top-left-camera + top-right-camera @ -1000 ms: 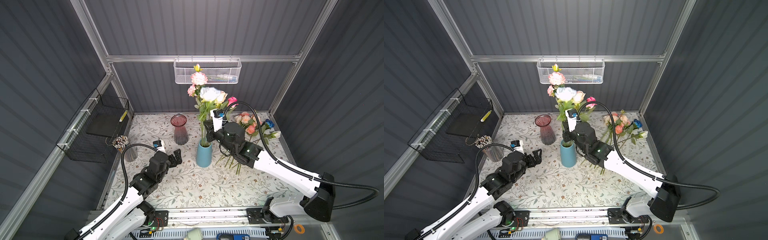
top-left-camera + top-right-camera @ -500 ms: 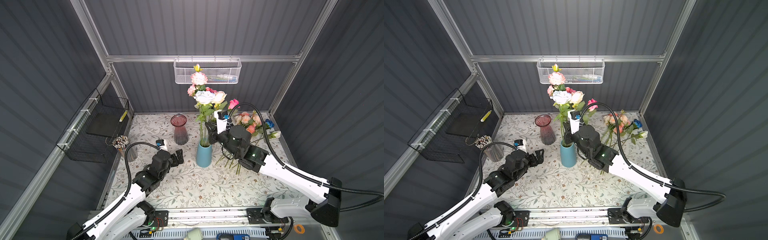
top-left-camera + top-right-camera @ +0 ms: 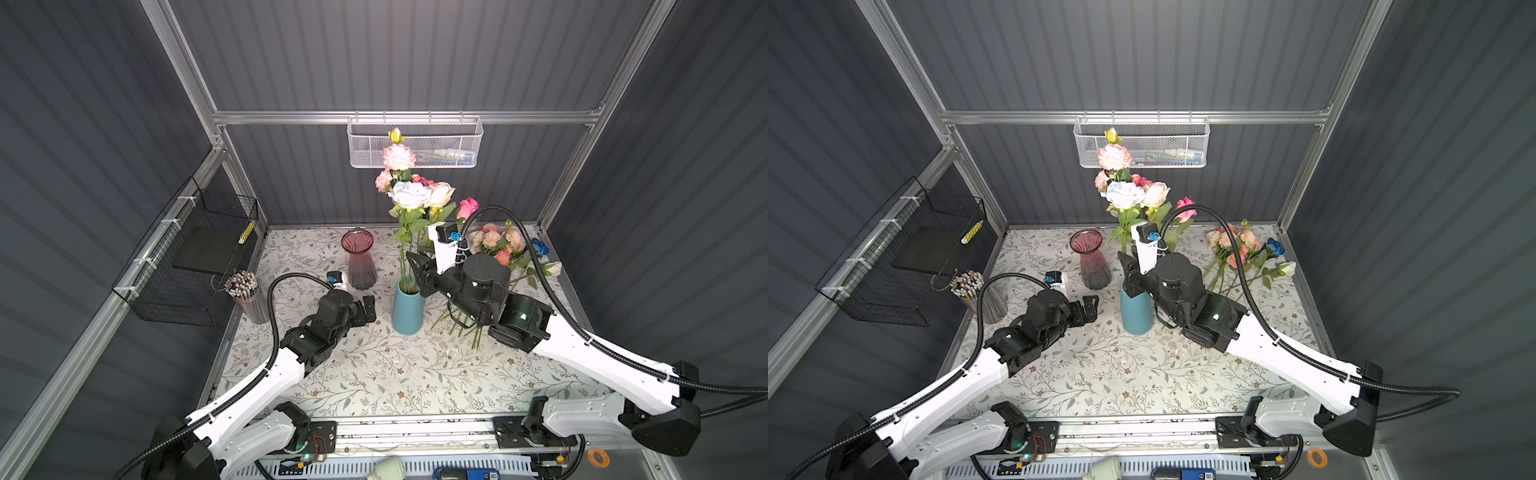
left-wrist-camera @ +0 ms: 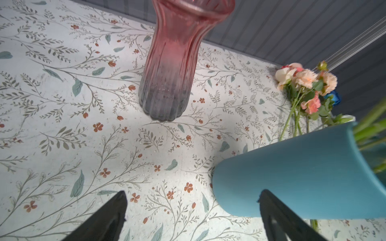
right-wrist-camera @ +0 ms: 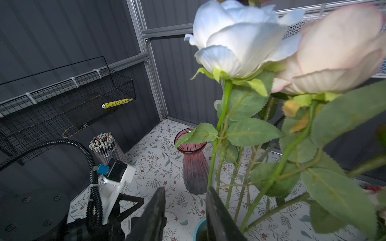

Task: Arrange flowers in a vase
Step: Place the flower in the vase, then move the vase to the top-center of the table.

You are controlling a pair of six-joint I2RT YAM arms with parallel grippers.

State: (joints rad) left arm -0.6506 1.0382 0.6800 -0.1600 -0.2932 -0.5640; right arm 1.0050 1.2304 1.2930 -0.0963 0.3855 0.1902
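Two vases, two arms, flowers standing and lying

In both top views the blue vase (image 3: 408, 309) stands mid-frame on the flower-printed table (image 3: 395, 374); its standing flowers (image 3: 411, 195) show seven blooms, long stems upright. A lying bunch (image 3: 498, 249) is at right, blooms toward the back wall, stems toward lower left; I cannot count it. One pink glass vase (image 3: 359, 259) stands upper left of the blue one. The left gripper (image 3: 369, 309), just left of the blue vase, is spread wide; the right gripper (image 3: 422, 272) is at its mouth. Grey ribbed walls carry a white mesh basket (image 3: 415, 141) and a black wire basket (image 3: 187, 257). Left wrist view: both vases, fingers (image 4: 104, 221) wide, gripping nothing. Right wrist view: fingers (image 5: 219, 219) slightly apart around nothing, a white rose stem (image 5: 223, 104) just beside one.
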